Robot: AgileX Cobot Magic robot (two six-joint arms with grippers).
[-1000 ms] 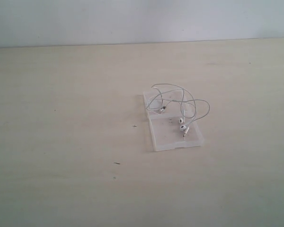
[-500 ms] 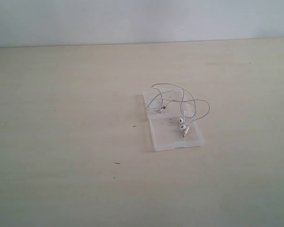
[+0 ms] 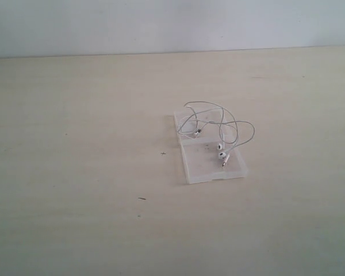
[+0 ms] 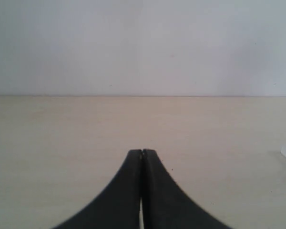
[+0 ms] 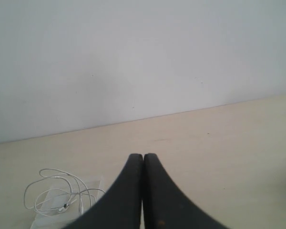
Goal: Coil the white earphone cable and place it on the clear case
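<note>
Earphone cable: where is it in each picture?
Exterior view: the white earphone cable lies right of centre, on the clear case.
Left wrist view: not in it.
Right wrist view: cable beside the shut right gripper, over the same case.
Shared landmark: the clear case.

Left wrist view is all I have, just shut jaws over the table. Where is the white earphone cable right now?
Observer: The exterior view shows the white earphone cable lying on top of the clear case, near the middle of the table.
Operator: Is it coiled up neatly on there?
Observer: No. It sits in loose, open loops, and one loop reaches past the case's right edge in that view.
</note>
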